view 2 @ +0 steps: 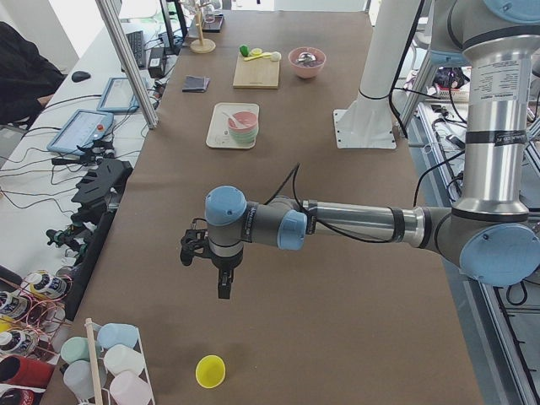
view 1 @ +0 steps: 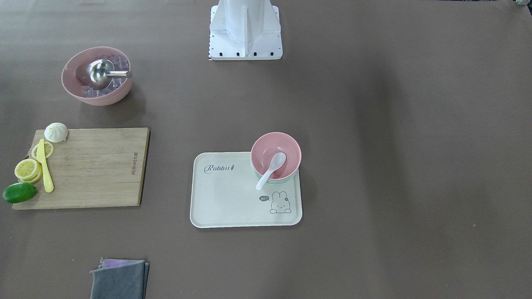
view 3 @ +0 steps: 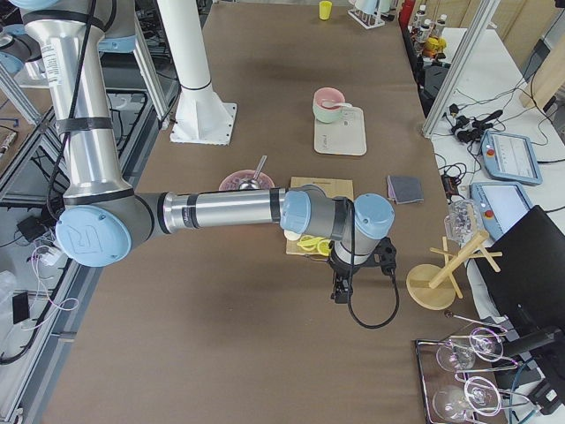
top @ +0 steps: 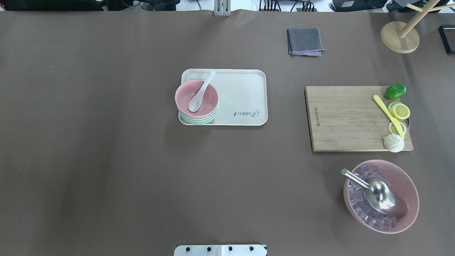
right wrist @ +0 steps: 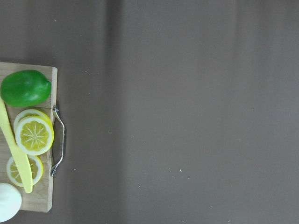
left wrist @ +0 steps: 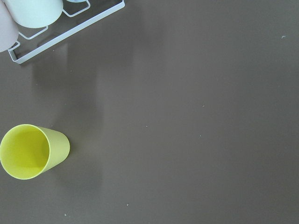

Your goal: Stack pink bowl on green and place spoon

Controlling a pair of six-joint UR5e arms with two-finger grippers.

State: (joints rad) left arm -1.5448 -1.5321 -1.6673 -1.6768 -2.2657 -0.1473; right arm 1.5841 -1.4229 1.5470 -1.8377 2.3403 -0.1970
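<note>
A pink bowl [top: 204,101] sits stacked on a green bowl [top: 199,120] at one corner of a cream tray [top: 245,89]. A white spoon [top: 201,93] lies in the pink bowl with its handle over the rim. The stack also shows in the front view [view 1: 266,151]. My left gripper [view 2: 221,283] hangs over the table's left end, far from the tray. My right gripper [view 3: 339,290] hangs past the cutting board at the right end. Both show only in the side views, so I cannot tell whether they are open or shut.
A wooden cutting board [top: 348,119] carries lemon slices [top: 400,111], a lime [top: 395,91] and a yellow knife [top: 388,115]. A large pink bowl [top: 408,185] holds ice and a metal scoop. A grey cloth [top: 305,41] lies beyond the tray. A yellow cup [left wrist: 32,151] and a cup rack stand at the left end.
</note>
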